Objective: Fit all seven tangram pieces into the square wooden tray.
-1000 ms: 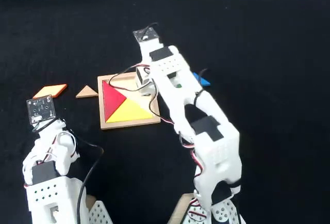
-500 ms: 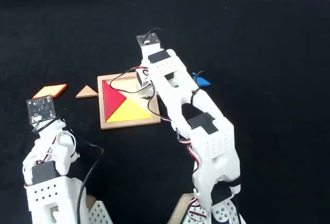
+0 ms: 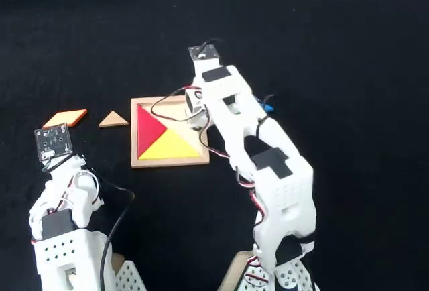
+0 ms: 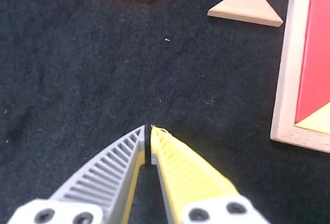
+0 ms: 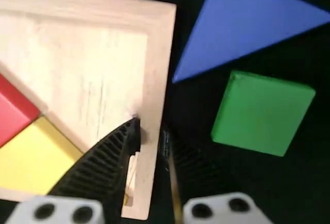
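The tray is pale bare wood, matt, with visible grain. The counter wears black matt cloth flecked with lint. The left tool has ribbed plastic fingers.

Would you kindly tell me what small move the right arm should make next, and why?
Probably open the right gripper, lift it off the tray and shift toward the green square. Its fingers straddle the tray's rim, one inside and one outside, holding no piece. The square and the blue triangle lie just outside that rim, and the tray corner there is bare.
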